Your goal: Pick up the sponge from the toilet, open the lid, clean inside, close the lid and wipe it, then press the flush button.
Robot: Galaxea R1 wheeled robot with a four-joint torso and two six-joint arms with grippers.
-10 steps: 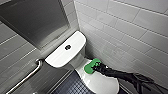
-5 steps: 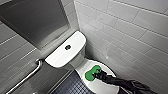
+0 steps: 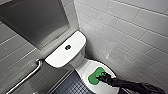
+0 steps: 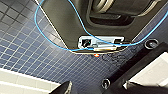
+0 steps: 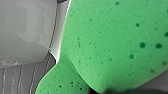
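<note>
Though dark-pored, bright green sponge [image 5: 112,45].

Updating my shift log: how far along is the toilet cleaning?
Done: the right gripper appears to hold the sponge. In hand: the sponge lies against the closed lid, possibly wiping it. Whether the inside was cleaned cannot be told. Left: at least the flush button on the tank top.

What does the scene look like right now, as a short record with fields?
Sponge: bright green soft sponge lying on the lid
Lid: smooth white oval plastic lid, closed
Right arm: black right gripper against the sponge's edge
Flush: dark round flush button on the white ceramic tank
Floor: dark blue tiled floor
</note>
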